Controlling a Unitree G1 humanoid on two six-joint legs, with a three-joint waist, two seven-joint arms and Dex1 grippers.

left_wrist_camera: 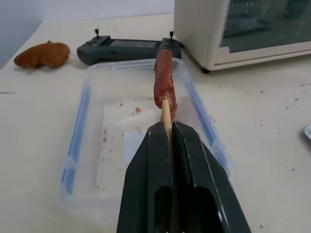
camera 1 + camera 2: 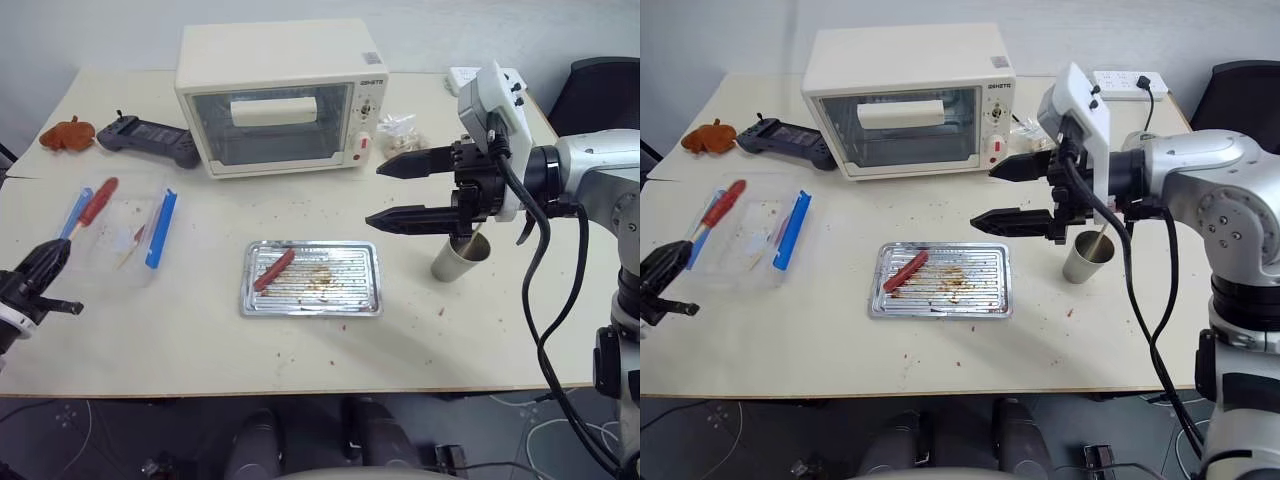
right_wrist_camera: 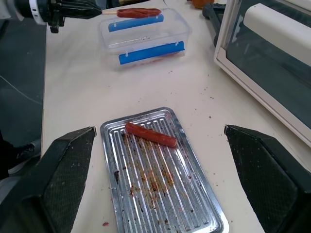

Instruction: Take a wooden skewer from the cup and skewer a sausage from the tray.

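At the lower left edge of the left eye view, the left gripper (image 2: 45,262) is partly cut off by the frame; its two black fingers are clamped together on the wooden skewer (image 1: 166,110). From there the stick runs up toward the upper right, its long axis slanting slightly right, and carries a sausage (image 2: 99,200) threaded on its far end over the clear plastic box (image 2: 120,262) with blue clips. Most of the stick is hidden inside the sausage and between the fingers; only a short pale stretch shows. At centre, the tray (image 2: 362,300) lies on the table (image 2: 200,350), with a second sausage (image 2: 273,269) in its left part, lying diagonally, high end to the right. Brown stains smear the ribbed floor beside it. Behind stands a cream toaster oven (image 2: 280,95). Right of centre, the right gripper (image 2: 400,192) hangs above the table, fingers spread wide and empty, pointing toward frame left. It partly covers the cup (image 2: 458,258), whose contents are hard to make out.
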